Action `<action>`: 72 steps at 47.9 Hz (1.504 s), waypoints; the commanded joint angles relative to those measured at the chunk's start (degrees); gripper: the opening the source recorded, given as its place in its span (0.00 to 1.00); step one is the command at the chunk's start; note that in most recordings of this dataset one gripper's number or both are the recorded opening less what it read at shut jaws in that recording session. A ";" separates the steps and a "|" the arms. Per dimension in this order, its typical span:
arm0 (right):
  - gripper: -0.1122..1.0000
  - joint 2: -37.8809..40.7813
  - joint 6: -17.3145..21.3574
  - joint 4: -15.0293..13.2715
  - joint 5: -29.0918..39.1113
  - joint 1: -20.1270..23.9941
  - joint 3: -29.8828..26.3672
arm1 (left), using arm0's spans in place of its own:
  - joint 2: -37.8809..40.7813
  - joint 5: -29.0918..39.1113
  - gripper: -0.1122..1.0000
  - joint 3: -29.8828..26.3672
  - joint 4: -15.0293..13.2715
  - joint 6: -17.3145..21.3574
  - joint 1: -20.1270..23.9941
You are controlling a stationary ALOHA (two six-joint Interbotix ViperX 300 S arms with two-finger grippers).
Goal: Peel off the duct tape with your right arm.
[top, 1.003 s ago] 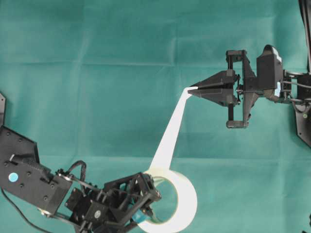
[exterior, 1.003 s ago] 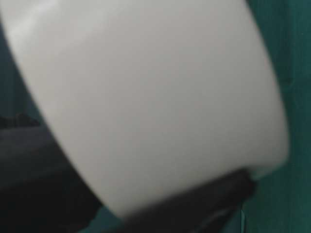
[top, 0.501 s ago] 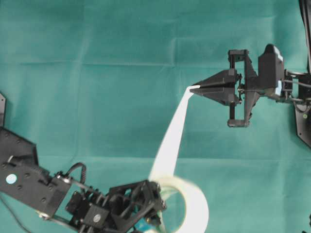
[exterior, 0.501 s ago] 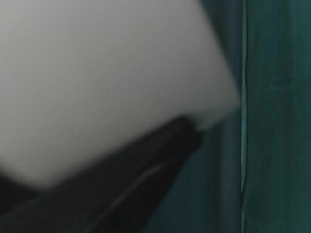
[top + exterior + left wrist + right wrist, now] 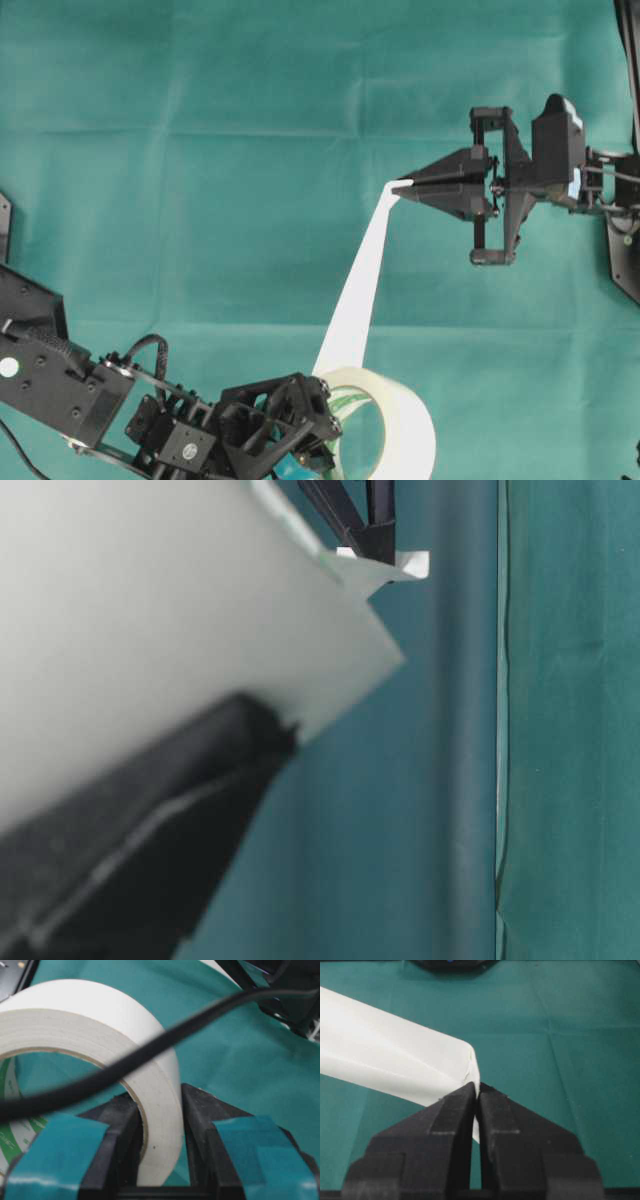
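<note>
The left end effector (image 5: pixel 310 435) clamps the tape (image 5: pixel 395 425) roll's wall near the desk's (image 5: pixel 200 200) bottom edge. The right end effector (image 5: pixel 400 187), closed, pinches the peeled strip's (image 5: pixel 355 290) end mid-right.

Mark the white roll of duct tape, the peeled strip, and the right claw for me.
White ring-shaped roll of duct tape (image 5: pixel 405 425): overhead view, on its outer white band.
Peeled white tape strip (image 5: pixel 358 290): overhead view, mid-length.
Right black pointed claw (image 5: pixel 404 186): overhead view, at the fingertips pinching the strip's end.
</note>
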 commanded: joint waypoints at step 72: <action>0.07 -0.44 0.09 -1.14 0.35 -1.93 -0.53 | -5.19 -2.72 0.28 8.79 -0.62 -0.35 5.54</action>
